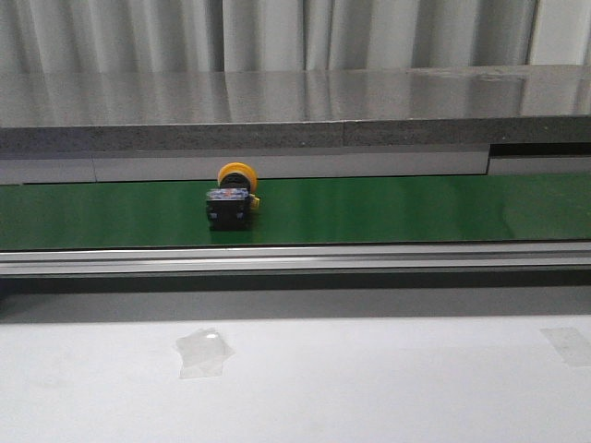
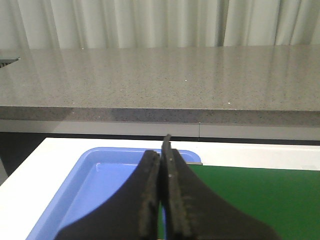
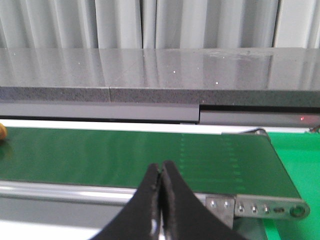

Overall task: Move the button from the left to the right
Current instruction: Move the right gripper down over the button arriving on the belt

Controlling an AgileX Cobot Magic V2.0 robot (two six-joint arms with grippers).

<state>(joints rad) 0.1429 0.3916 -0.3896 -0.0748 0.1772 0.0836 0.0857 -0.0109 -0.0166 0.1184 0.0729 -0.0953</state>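
So the button [image 1: 233, 197] is sitting on the green belt [image 1: 416, 210], a bit left of the middle in the front view, lying tipped over so its yellow-orange cap faces the back and the black blocky body with the little coloured marks faces the camera. Nothing is touching it, and neither arm shows up in the front view at all. The left hand [image 2: 162, 150] has its two black fingers pressed flat together with nothing between them, hanging over the spot where a blue tray [image 2: 90, 185] meets the end of the belt. The part of the tray that shows looks bare, though the fingers block a good chunk of it. The right hand [image 3: 161, 172] is also pressed together on nothing, hovering near the front rail [image 3: 75, 189] toward the far right end of the belt, where the metal bracket [image 3: 265, 207] is. At the left edge of the right wrist view a sliver of yellow [image 3: 2, 131] pokes in, probably the cap. Behind the belt runs a grey speckled counter [image 1: 295, 101], and in front there's a white surface [image 1: 369, 388] with a couple of clear tape patches [image 1: 204, 351].
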